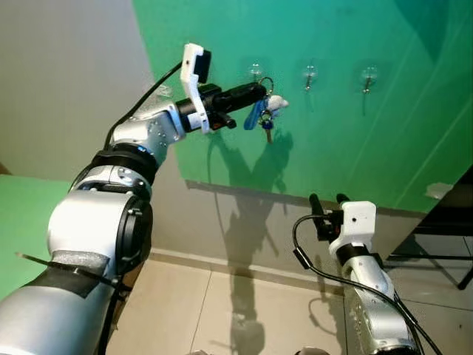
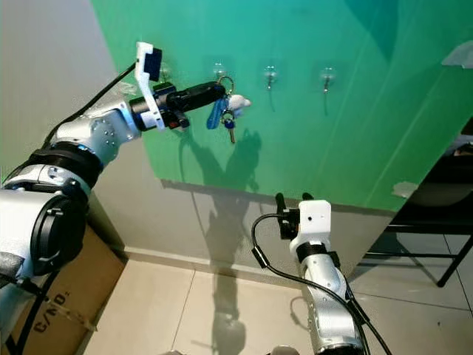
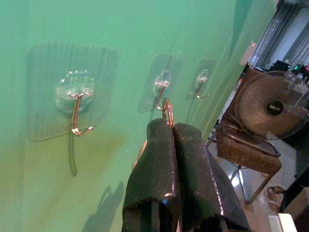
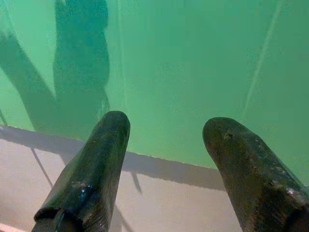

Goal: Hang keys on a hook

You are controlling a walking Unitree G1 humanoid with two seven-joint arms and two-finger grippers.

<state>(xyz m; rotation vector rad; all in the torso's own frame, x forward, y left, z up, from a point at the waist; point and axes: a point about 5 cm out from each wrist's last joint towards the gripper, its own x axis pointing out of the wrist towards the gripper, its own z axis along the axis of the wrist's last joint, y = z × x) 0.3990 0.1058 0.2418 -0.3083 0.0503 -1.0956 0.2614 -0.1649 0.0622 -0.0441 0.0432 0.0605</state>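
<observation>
My left gripper point(image 1: 259, 92) is raised against the green wall panel and shut on the key ring point(image 3: 167, 107). A bunch of keys point(image 1: 264, 115) with a blue tag and a white charm dangles below its tips. The ring sits right beside a clear adhesive hook point(image 1: 256, 72), the second from the left of a row. In the left wrist view the copper ring pokes out between the black fingers point(image 3: 157, 159), close to a hook point(image 3: 161, 87). My right gripper point(image 1: 329, 200) is held low, open and empty, facing the wall.
Two more clear hooks point(image 1: 310, 75) point(image 1: 368, 76) are stuck on the panel to the right. A cardboard box point(image 2: 63, 296) stands on the floor at left. A dark table frame point(image 1: 443, 222) and a fan point(image 3: 273, 106) are at right.
</observation>
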